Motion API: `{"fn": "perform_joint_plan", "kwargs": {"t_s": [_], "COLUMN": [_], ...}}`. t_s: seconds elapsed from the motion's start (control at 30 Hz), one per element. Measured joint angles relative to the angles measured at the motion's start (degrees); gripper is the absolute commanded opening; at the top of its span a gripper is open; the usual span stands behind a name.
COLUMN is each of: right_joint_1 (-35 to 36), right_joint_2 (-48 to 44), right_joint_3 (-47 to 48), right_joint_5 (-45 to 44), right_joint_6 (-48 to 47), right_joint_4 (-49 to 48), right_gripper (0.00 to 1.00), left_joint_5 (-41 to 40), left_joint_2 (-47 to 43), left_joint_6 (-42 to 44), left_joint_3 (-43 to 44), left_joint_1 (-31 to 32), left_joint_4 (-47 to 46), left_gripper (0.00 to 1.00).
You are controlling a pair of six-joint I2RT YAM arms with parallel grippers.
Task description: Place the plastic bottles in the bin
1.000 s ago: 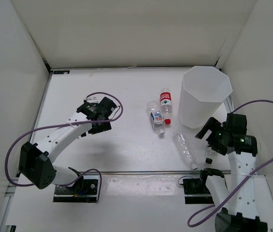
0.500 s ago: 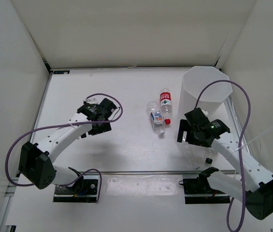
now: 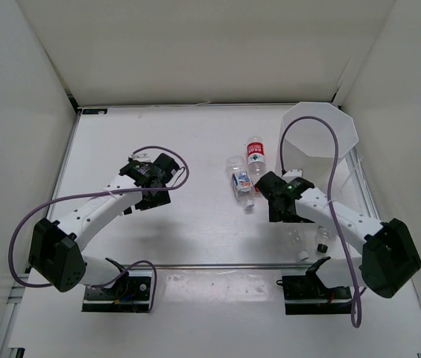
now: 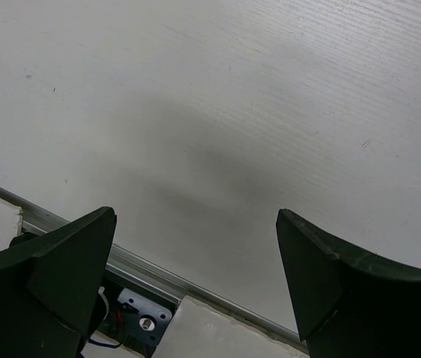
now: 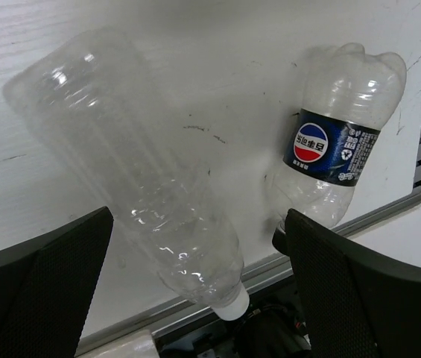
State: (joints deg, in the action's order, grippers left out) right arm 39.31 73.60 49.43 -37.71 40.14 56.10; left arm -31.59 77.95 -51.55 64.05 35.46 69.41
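Observation:
The white bin point(image 3: 316, 145) stands at the far right. A red-capped bottle point(image 3: 255, 158) and a blue-white labelled bottle point(image 3: 241, 181) lie left of it. My right gripper point(image 3: 277, 200) hovers open over the unlabelled clear bottle point(image 5: 135, 171), which lies between its open fingers point(image 5: 359, 291) in the right wrist view; no contact shows. Its white cap point(image 5: 232, 304) points at the near rail. The dark-capped bottle point(image 5: 337, 160) with a dark blue label lies just right of it and also shows in the top view point(image 3: 322, 240). My left gripper point(image 3: 149, 186) is open and empty above bare table point(image 4: 195, 224).
A metal rail point(image 4: 158, 280) runs along the table's near edge, close to the unlabelled bottle's cap. White walls enclose the table on three sides. The right arm's purple cable point(image 3: 334, 160) loops in front of the bin.
My right gripper has come down, turned and shifted a little to the left, and now sits over the unlabelled bottle. The left arm has barely moved.

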Motion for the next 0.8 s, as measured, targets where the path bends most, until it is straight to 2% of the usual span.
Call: {"fn": "perform_joint_plan", "kwargs": {"t_s": [0.5, 0.8], "right_joint_1": [0.44, -3.04], "right_joint_2": [8.35, 12.5], "right_joint_3": [0.17, 2.23], "right_joint_5": [3.32, 6.6], "right_joint_6": [-6.25, -3.58], "right_joint_4": [-7.08, -5.09], "right_gripper": [1.0, 1.0], "left_joint_5": [-1.62, -2.51], "left_joint_2": [0.11, 0.2], "left_joint_6": [-0.24, -0.94], "left_joint_3": [-0.9, -1.57], "left_joint_1": [0.0, 0.0], "left_joint_4": [0.59, 0.94], "left_gripper": [1.0, 1.0]}}
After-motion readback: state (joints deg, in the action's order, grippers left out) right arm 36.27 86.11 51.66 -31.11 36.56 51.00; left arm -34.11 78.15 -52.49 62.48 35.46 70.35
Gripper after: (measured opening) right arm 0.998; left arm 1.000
